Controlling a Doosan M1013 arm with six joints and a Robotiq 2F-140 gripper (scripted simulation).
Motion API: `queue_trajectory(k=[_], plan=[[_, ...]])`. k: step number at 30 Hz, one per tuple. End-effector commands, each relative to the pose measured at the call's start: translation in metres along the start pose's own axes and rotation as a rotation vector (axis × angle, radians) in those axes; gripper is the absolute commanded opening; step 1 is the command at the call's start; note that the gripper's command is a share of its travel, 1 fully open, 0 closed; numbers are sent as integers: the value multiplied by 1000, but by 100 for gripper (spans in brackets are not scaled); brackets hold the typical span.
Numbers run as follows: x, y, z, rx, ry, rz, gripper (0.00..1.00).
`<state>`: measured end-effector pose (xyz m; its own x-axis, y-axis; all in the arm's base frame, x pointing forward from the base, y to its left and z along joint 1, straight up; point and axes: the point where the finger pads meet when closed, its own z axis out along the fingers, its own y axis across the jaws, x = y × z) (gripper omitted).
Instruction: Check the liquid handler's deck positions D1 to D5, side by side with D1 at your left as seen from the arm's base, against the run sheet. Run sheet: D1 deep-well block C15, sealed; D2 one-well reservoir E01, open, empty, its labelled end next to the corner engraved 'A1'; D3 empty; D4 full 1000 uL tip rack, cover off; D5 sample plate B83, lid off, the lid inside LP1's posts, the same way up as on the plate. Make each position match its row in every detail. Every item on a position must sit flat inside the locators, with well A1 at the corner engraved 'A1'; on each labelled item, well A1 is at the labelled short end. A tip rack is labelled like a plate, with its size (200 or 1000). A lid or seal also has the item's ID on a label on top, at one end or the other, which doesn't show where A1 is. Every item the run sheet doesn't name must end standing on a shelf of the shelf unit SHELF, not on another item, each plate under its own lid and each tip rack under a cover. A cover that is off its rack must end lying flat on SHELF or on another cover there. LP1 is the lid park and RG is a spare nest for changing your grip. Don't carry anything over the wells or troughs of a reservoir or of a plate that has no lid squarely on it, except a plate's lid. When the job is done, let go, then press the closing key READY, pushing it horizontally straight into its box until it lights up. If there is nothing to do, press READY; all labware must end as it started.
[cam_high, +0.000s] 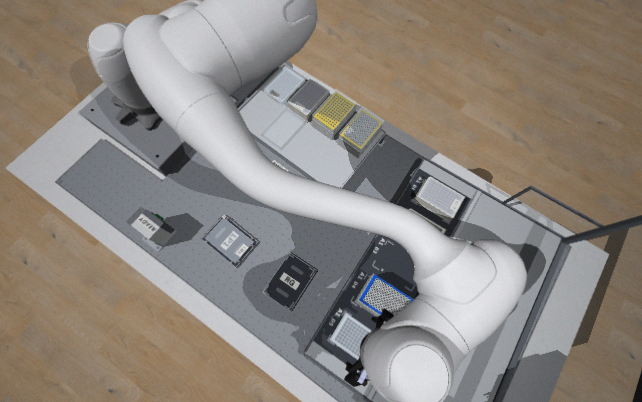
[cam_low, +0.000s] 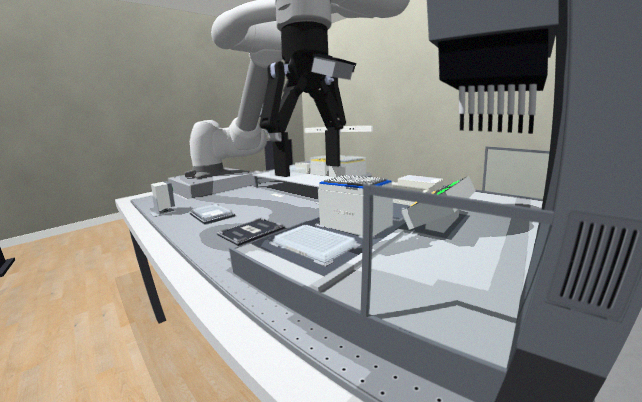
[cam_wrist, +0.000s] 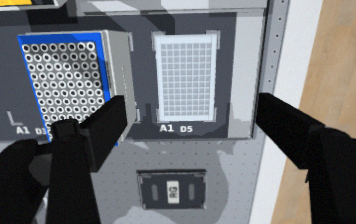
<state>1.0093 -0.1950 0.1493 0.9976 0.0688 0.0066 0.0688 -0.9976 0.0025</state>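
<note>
My gripper (cam_low: 305, 155) is open and empty. It hangs high above the deck's near end, over position D5, and its two black fingers frame the wrist view (cam_wrist: 190, 127). Sample plate (cam_wrist: 186, 77) lies flat in D5 with no lid; it also shows in the top and exterior views (cam_high: 350, 334) (cam_low: 315, 242). The blue-rimmed tip rack (cam_wrist: 70, 80) (cam_high: 387, 296) (cam_low: 355, 202) stands uncovered in D4 beside it. A clear lid (cam_high: 231, 241) lies in LP1. A white block (cam_high: 440, 197) sits in D1. A tilted item (cam_low: 435, 202) leans beyond the rack. The arm hides D2 and D3 from above.
The RG nest (cam_wrist: 172, 190) is empty, just in front of D5. The READY box (cam_high: 149, 227) stands left of LP1. SHELF holds several items (cam_high: 334, 110) and a flat clear cover (cam_high: 283, 128). A grey rail (cam_low: 367, 250) and the pipetting head (cam_low: 495, 70) stand on the deck's right.
</note>
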Motion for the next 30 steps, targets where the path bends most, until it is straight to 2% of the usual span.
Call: queue_trajectory(k=[1,25,30], plan=[[0,0,-2,0,2,0,79],[0,0,-2,0,2,0,79],[0,-15,-2,0,2,0,79]])
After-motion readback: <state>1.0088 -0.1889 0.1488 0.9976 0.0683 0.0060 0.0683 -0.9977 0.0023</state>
